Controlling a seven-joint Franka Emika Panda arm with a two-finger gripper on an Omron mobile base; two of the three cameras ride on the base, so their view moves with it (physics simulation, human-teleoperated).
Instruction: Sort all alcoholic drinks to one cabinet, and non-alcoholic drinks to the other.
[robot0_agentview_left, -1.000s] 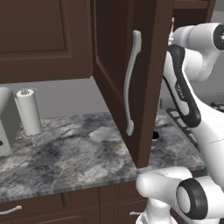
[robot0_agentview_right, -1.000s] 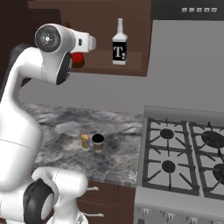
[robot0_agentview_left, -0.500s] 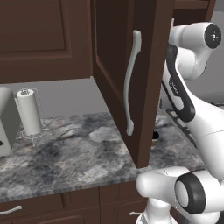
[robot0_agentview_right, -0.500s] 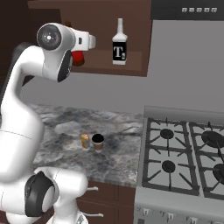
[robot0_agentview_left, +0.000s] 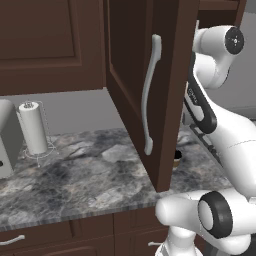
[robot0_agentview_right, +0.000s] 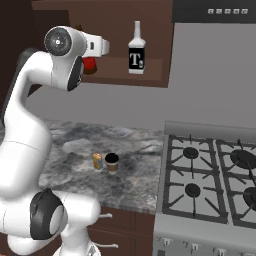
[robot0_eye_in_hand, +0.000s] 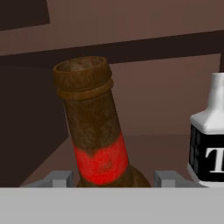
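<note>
A grey-veined stone counter (robot0_agentview_right: 135, 150) runs across the middle of the right base view, with a gas stove (robot0_agentview_right: 210, 175) at the lower right and dark drawer fronts beneath. In the left base view the same counter carries a paper-towel roll (robot0_agentview_left: 34, 129) on a wire stand at the left edge, beside a grey appliance (robot0_agentview_left: 7, 137) cut off by the frame.

Two wall cabinets show. One cabinet, with its tall panelled door (robot0_agentview_left: 150, 75) swung open and a long curved silver handle (robot0_agentview_left: 150, 95), stands at the centre of the left base view. The open cabinet (robot0_agentview_right: 125, 77), in the upper middle of the right base view, holds two bottles on its bottom board: a white bottle (robot0_agentview_right: 136, 49) with a black "T" label standing upright, and a brown bottle (robot0_eye_in_hand: 94, 131) with a red band, tilted in the hand view.

On the counter, centre-left of the right base view, stand two drinks just beside each other: a small yellow-orange can (robot0_agentview_right: 97, 160) and a paper coffee cup (robot0_agentview_right: 112, 162) with a dark lid.

The gripper (robot0_eye_in_hand: 111, 178) sits in the cabinet with its grey fingertips (robot0_eye_in_hand: 59, 177) on either side of the brown bottle's lower neck, jaws partly open; whether they actually press the glass I cannot tell.
</note>
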